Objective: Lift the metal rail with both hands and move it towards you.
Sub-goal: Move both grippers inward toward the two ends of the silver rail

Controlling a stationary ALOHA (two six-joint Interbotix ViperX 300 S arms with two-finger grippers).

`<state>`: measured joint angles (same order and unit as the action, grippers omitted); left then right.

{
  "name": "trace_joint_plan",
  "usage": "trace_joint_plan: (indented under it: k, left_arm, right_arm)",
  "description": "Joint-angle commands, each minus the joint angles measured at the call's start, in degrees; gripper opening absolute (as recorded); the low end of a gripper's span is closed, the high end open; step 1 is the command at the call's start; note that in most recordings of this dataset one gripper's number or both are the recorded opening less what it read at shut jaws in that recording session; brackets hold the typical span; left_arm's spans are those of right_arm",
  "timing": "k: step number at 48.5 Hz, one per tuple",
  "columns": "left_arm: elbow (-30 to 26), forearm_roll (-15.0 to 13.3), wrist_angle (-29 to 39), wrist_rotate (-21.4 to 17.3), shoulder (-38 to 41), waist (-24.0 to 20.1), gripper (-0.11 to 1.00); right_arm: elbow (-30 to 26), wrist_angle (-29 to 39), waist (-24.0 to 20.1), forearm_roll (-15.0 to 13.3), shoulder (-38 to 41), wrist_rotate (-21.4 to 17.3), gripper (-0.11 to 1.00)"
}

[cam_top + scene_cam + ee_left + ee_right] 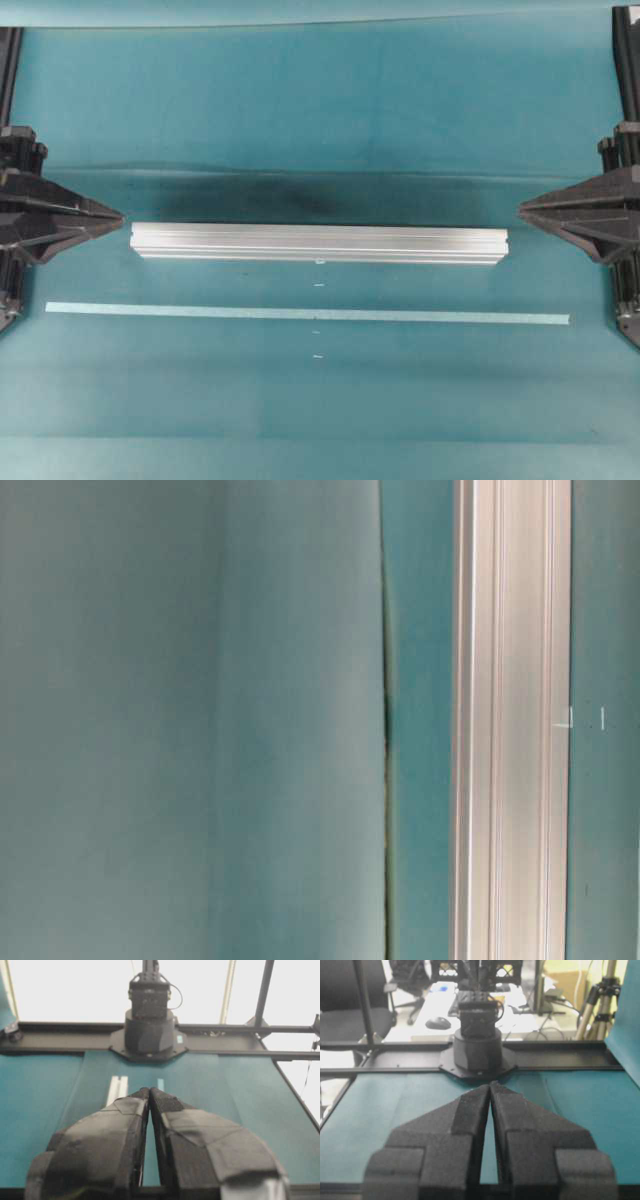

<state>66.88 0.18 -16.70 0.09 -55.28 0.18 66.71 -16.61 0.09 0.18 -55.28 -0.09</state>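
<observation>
The metal rail [318, 243] lies flat mid-table between the 2 grippers, left gripper [118, 214] and right gripper [522, 208] both slightly open and empty, and it looks stiff, smooth, probably fairly heavy, so grip both ends evenly.

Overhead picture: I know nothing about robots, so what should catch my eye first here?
The long silver metal rail lying across the middle of the teal table stands out most. Just below it in that view runs a thin pale tape strip, parallel to it. At either edge a black pointed tool faces the rail's ends without touching it: the left tool and the right tool, both slightly open with fingertips close together.
</observation>
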Motion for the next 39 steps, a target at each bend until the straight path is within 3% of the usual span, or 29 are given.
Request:
trace_joint_plan:
  k: [1, 4, 8, 14, 22, 30, 39]
  left_arm:
    - [-1.5, 0.4, 3.0, 1.1, 0.4, -2.3, 0.14]
    - [-3.0, 0.6, 6.8, 1.6, 0.5, -2.9, 0.14]
    - [-5.4, 0.6, 13.1, 1.9, 1.0, -3.2, 0.03]
    - [-10.0, 0.7, 24.9, 1.7, 1.9, -3.3, -0.03]
    - [-15.0, 1.1, 38.6, 1.0, 4.2, -3.7, -0.04]
    - [-18.8, 1.1, 46.4, 0.9, 7.7, -5.8, -0.04]
    - [-21.4, 1.3, 52.2, 0.6, 12.5, -7.9, -0.04]
  right_arm:
    - [-1.2, 0.1, 0.6, 0.7, 0.9, -0.5, 0.14]
    - [-1.9, 2.6, 1.1, 2.5, 1.3, -0.9, 0.13]
    - [-4.0, 10.6, 1.8, 4.6, 2.5, -2.0, 0.04]
    - [-8.3, 24.7, 3.1, 4.9, 4.6, -4.1, 0.00]
    - [-14.1, 42.0, 4.5, 4.9, 9.1, -6.3, 0.00]
    - [-19.4, 51.8, 5.1, 4.8, 15.9, -8.8, 0.00]
    - [-25.3, 59.2, 5.5, 2.7, 25.6, -7.5, 0.00]
